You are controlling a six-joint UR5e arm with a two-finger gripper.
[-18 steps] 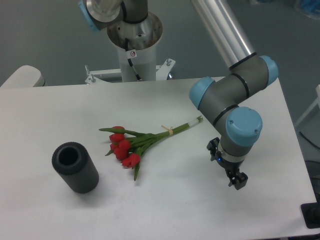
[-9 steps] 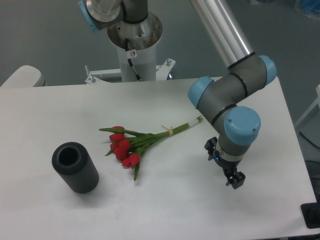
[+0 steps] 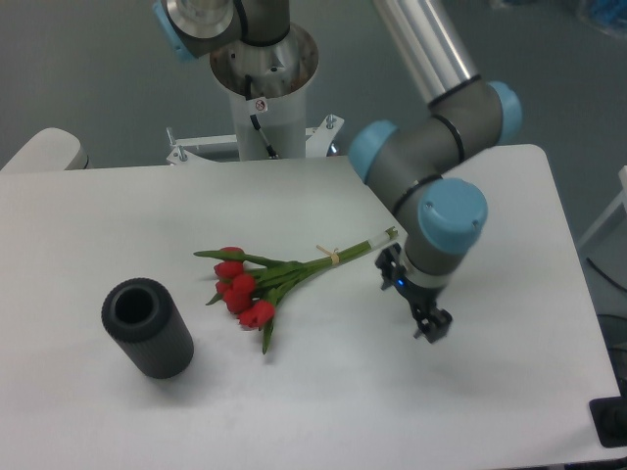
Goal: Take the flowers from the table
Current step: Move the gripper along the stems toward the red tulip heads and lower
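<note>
The flowers [image 3: 279, 274] lie flat on the white table [image 3: 118, 215] near its middle: red tulip heads at the left, green stems tied by a pale band, white-tipped stem end pointing up and right. My gripper [image 3: 411, 294] hangs low over the table just right of the stem end, apart from it. Its dark fingers point down and nothing shows between them. Both jaws show below the wrist, spread wide open.
A black ribbed cylinder [image 3: 147, 328] stands upright on the table at the front left, open end facing up. The robot's base column [image 3: 265, 88] stands behind the table's far edge. The table's right edge runs close to the arm.
The arm has swung left and a little back over the second. The gripper has come from the front right to just beside the stem end. The flowers and cylinder have not moved.
</note>
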